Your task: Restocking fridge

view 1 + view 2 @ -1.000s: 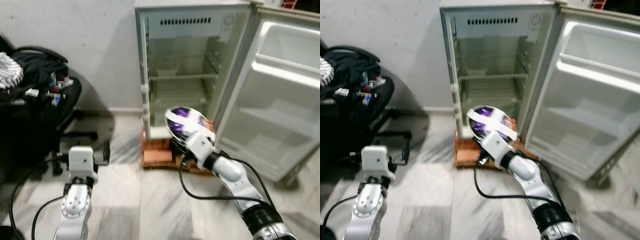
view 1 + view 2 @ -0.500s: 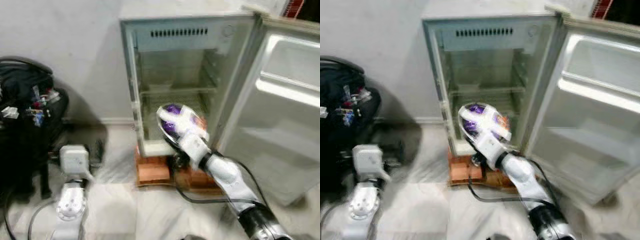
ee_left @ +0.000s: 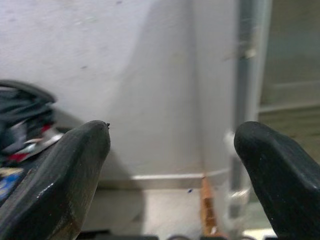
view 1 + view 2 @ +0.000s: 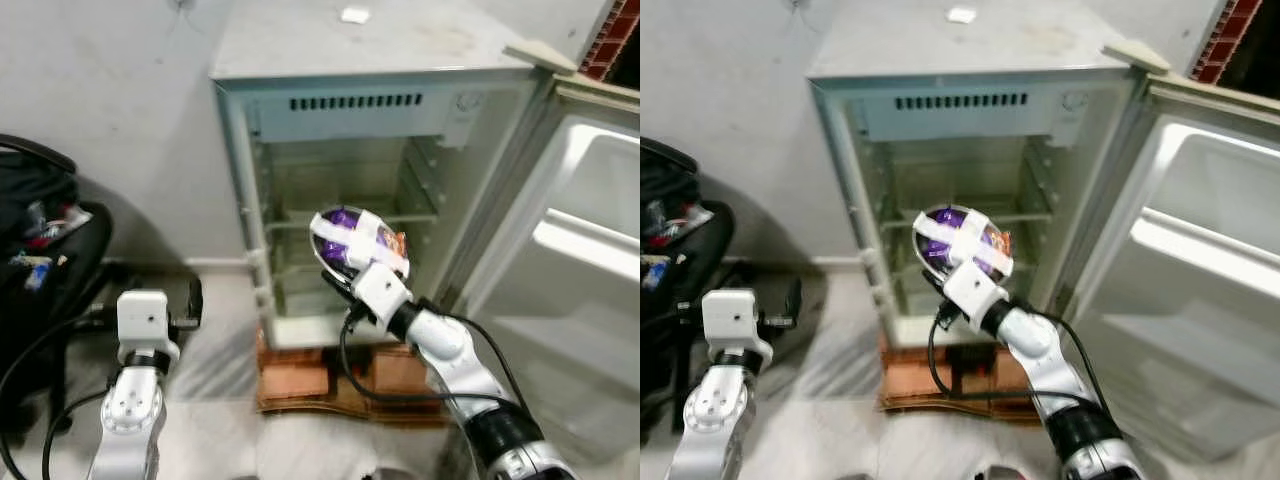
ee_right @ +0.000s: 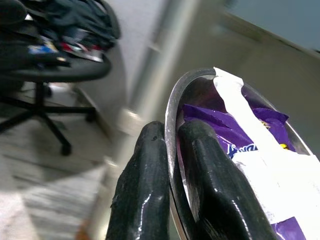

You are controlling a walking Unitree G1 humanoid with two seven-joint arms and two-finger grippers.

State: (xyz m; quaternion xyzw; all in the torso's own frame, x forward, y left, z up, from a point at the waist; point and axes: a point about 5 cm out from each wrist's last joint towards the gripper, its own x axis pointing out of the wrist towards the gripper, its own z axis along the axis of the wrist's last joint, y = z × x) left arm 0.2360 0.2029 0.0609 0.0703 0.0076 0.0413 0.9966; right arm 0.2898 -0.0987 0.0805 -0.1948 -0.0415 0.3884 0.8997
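Right end effector [image 5: 172, 200] is clamped on the rim of a steel bowl [image 4: 345, 240], one finger inside, one outside; a rim pinch is the way to carry a wide bowl w/ thin fingers. Bowl holds purple snack packets [image 5: 235, 135], w/ white tape strips [image 4: 365, 232] crossed over the top, prob. so nothing spills while it's tilted toward the fridge [image 4: 340, 170]. Bowl sits in mid-air just in front of the open compartment, about level w/ the wire shelf [image 4: 300, 222], not yet set on it. Fridge door [image 4: 570, 300] swings wide to the right, leaving the approach free. Fridge stands on bricks [image 4: 300, 372]. Left end effector [image 3: 172, 165] has fingers spread, empty, low at the left near the office chair [image 4: 40, 250], out of the way.
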